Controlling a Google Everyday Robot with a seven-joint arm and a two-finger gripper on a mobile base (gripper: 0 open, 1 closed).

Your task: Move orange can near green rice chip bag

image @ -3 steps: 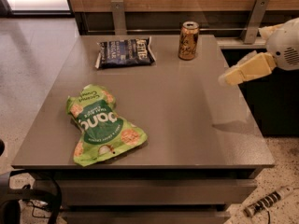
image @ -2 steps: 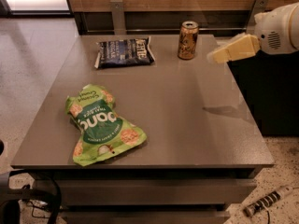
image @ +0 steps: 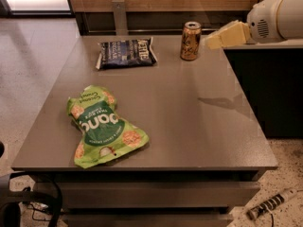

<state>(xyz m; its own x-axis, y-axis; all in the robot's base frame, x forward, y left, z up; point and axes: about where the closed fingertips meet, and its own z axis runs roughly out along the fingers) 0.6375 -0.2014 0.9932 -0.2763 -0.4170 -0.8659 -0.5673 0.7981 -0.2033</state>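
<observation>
Camera view shows you the orange can (image: 190,40) upright at the table's (image: 199,126) far edge. The gripper (image: 211,41) hangs just right of the can, apart from it; its grip you cannot tell. The blue bag (image: 126,53) lies left of the can, and the green rice chip bag (image: 105,125) is well apart, front-left.

green rice chip bag (image: 106,126): white lettering, perhaps "dang" | blue chip bag (image: 127,52): illegible | jaws: near orange can (image: 190,41)

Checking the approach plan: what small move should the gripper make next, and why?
Probably shift the gripper toward the orange can: it hangs just right of the upright can in the picture, apart from it, while the green rice chip bag lies far off across the table.
</observation>
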